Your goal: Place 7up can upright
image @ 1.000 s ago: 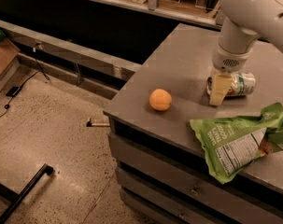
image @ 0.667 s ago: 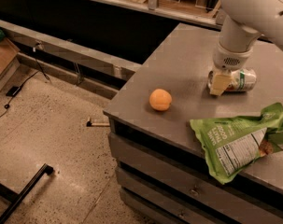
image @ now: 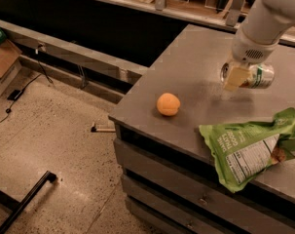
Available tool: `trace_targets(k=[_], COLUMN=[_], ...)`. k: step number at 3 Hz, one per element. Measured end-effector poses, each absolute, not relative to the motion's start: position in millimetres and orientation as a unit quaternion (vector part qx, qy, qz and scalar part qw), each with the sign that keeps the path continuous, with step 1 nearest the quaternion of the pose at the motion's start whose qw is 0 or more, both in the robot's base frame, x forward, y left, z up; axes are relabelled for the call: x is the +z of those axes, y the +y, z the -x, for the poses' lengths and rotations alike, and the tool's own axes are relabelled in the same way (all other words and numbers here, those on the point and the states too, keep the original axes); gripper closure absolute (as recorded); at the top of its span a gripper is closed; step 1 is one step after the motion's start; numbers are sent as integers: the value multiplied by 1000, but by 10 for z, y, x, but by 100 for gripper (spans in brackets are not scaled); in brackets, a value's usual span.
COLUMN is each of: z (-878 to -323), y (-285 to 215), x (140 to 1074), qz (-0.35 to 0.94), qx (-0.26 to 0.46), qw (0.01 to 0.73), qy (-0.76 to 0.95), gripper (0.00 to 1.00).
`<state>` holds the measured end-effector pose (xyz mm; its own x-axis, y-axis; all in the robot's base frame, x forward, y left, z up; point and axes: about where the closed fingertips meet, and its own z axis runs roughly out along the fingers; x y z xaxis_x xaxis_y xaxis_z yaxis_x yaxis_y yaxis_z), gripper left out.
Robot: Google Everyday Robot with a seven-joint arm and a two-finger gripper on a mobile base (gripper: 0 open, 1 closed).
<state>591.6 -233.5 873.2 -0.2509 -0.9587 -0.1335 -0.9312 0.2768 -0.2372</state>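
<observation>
We've got the gripper pinching the can, long axis sideways toward 3 o'clock, so it needs tipping upright.

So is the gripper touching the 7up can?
Touching. The camera view shows the gripper shut on the sideways 7up can above the table.

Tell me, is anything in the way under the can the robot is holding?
Nothing visible. The gripper holds the 7up can above the table; the orange and the green bag lie off to the side.
</observation>
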Motion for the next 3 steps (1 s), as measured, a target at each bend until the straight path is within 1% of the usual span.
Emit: trace_targets(k=[1, 2, 3], z=[-5851, -5870, -5870], y=[-2342, -2291, -2290], x=[9328, 9472, 9471], qz=[580, 578, 578], qx=[-36, -30, -30], qw=[191, 210, 210], qy=[791, 788, 788], gripper=[100, 100, 100])
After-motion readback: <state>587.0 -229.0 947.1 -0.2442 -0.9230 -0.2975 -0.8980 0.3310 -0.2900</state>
